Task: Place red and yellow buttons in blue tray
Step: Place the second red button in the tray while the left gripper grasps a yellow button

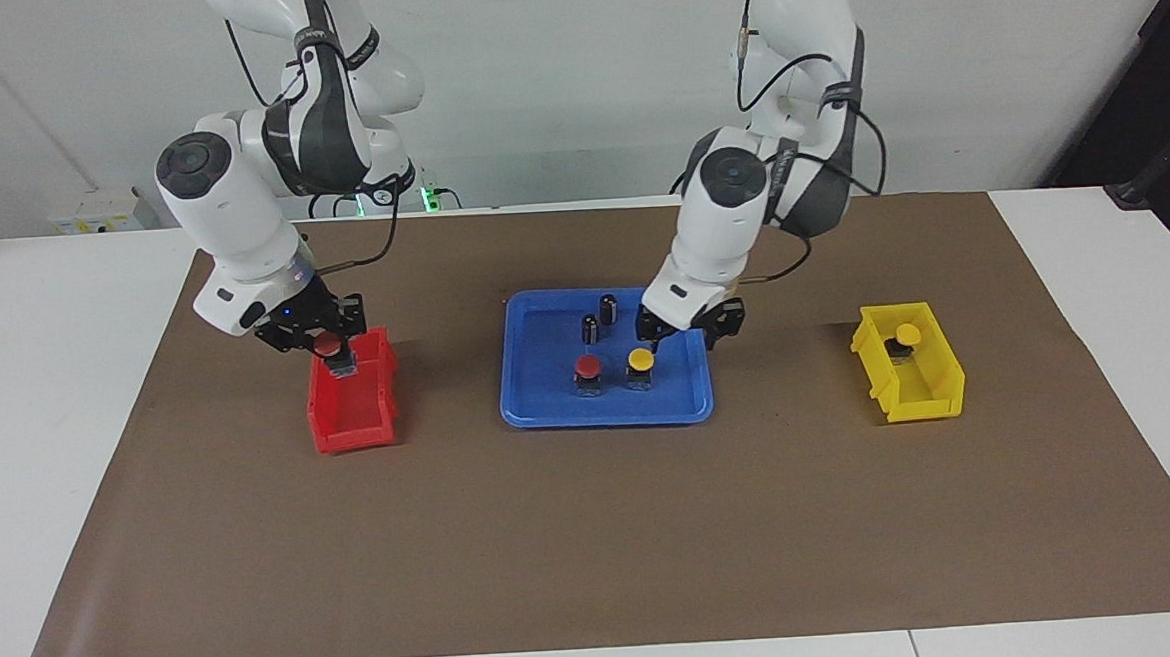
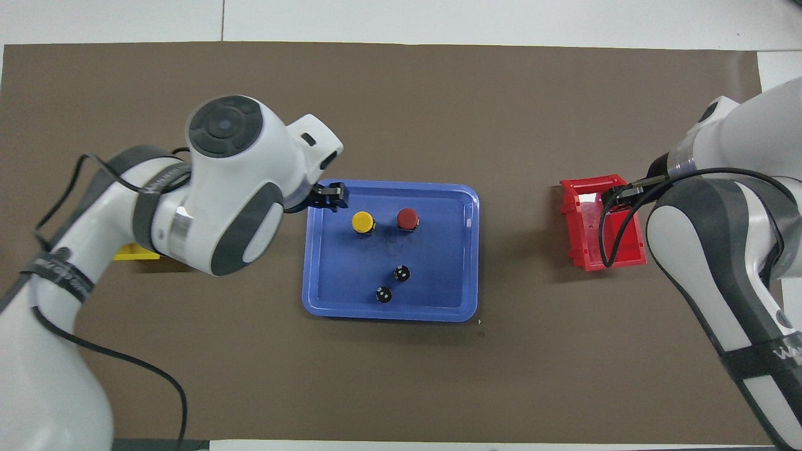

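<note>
Red and yellow buttons: two stand in the blue tray [image 1: 539, 411], one is in the air, one waits in its bin.

In the facing view, at left of centre, the right gripper [image 1: 317, 340] is clamped on a red button [image 1: 329, 344] and holds it just above the red bin [image 1: 352, 421]. At mid-frame the tray holds a red button [image 1: 587, 368] and a yellow button [image 1: 640, 362] side by side, with two dark cylinders [image 1: 598, 318] above them. The left gripper [image 1: 693, 325] hangs over the tray's right edge with its fingers apart, holding nothing, clear of the yellow cap. At right, the last yellow button [image 1: 907, 335] sits in the yellow bin [image 1: 924, 391]. Step in hand, by judgement: carrying the second red button. Next, it calls for a carry rightward to bare tray floor, while the left arm goes to the yellow bin.
</note>
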